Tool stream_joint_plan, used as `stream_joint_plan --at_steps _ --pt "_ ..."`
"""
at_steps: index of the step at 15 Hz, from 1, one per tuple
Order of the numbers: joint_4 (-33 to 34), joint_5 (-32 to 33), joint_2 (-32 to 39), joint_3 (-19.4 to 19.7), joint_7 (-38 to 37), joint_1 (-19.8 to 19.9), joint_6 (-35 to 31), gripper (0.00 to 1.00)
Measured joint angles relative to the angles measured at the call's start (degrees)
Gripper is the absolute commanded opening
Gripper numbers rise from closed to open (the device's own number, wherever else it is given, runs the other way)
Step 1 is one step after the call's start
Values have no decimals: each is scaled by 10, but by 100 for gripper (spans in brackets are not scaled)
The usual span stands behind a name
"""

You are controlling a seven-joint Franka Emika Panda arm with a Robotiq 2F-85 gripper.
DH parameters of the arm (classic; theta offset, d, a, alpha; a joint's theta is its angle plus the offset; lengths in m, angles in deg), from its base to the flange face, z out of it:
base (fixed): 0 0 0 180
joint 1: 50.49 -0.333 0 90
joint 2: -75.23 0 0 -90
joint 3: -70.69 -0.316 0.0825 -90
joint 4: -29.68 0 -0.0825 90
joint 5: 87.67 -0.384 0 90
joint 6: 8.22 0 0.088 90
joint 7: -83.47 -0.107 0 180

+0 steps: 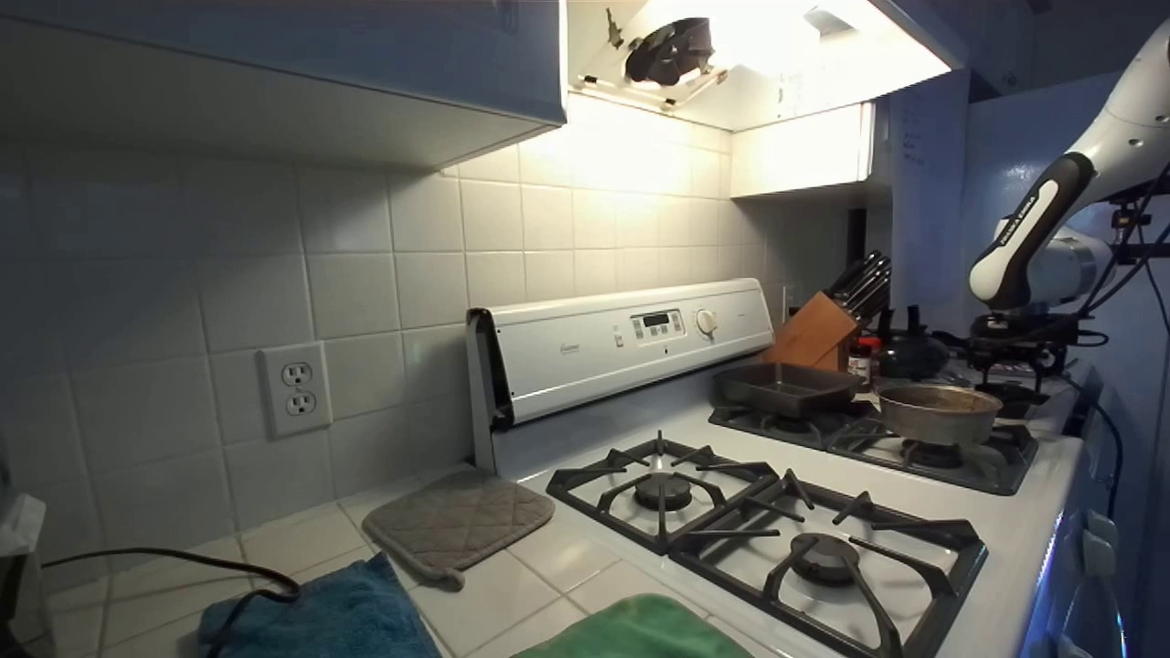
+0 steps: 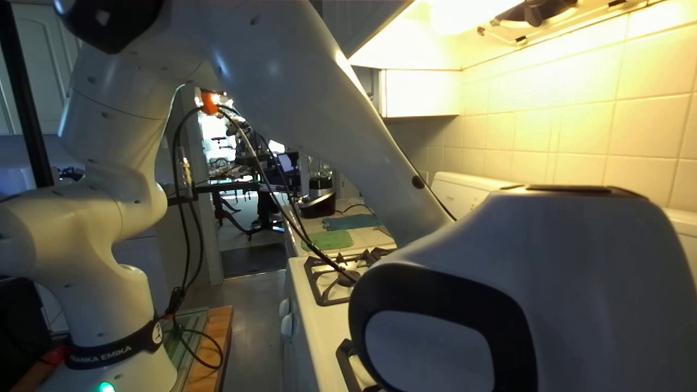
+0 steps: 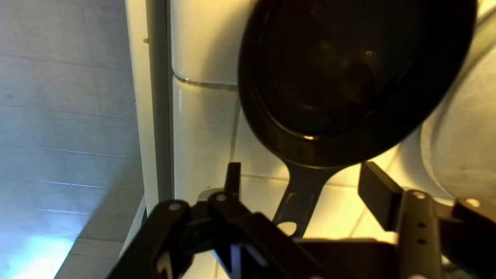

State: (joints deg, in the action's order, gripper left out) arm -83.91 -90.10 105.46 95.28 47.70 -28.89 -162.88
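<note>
Clear only in the wrist view, the pan [image 3: 348, 73], black and round, lies on the glossy tiled desk [image 3: 205, 131]. The jaws stand well apart, one at each side of the pan's flat, holed handle [image 3: 304, 190]. In an exterior view, the white base [image 2: 109, 356] reads "FRANKA EMIKA" (the first letter is half turned away).

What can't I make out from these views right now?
Round black skillet: far rim cut off by wrist view's top edge.
Its flat black handle: end hidden behind black two-fingered end effector, wrist view.
White gas stove: largely hidden behind white robot arm in an exterior view.
</note>
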Motion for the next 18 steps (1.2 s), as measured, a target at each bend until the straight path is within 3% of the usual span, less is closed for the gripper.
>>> stream_joint_plan --at_steps 5,10,11,15,18 --pt "6 -1 7 -2 0 -1 0 86" --pt "6 -8 8 -6 0 -2 0 71" --pt "6 -9 8 -6 0 -2 0 62" --pt "6 -12 8 -7 0 -5 0 63" --pt "7 -13 8 -7 0 -8 0 57"
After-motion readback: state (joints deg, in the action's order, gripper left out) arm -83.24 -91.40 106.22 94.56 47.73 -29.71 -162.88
